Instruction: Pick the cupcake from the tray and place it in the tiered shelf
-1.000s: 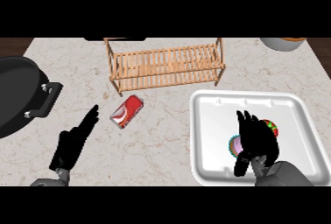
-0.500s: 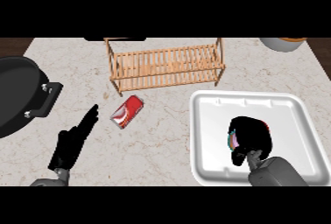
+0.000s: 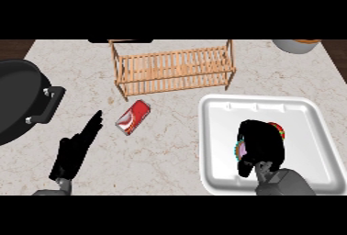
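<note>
The cupcake (image 3: 277, 130) sits in the white tray (image 3: 224, 137) at the right; only a red and green edge and a bit of purple wrapper show past my right hand (image 3: 261, 144), whose fingers are curled round it. The wooden tiered shelf (image 3: 175, 68) stands at the back centre of the counter, right next to the tray. My left hand (image 3: 76, 150) rests open on the counter at the lower left, fingers straight and pointing up-right.
A red soda can (image 3: 133, 116) lies between my left hand and the tray. A large black pan (image 3: 17, 103) with a handle fills the left edge. Part of a bowl (image 3: 296, 45) shows at the top right corner.
My right hand's fingers have curled down over the cupcake, now covering most of it. The left hand has not moved.
</note>
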### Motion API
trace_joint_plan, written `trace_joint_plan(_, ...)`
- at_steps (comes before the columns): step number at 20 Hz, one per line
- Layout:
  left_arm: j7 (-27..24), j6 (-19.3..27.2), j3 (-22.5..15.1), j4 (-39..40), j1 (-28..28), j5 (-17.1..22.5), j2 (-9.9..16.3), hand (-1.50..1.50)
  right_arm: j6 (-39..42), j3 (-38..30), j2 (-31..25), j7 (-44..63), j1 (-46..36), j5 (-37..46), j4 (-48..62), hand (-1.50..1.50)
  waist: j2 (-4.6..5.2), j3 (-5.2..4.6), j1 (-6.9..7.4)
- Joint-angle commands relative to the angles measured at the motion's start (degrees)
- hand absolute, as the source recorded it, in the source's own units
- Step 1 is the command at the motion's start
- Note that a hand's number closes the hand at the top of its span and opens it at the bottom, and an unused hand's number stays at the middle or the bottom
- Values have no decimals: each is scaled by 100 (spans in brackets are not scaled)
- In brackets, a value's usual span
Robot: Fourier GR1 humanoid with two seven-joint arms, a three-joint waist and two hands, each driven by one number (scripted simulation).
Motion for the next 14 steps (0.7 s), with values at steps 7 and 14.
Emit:
trace_joint_plan(7,-9,24,90,183,-143,-110,-108,0,355,-87,637,621,-46,62,-1628,150,-6,0,-29)
trace_joint_plan(14,13,103,0,-7,0,-215,-229,0,733,21,668,1055,-407,863,-3047,150,-16,-2,-23)
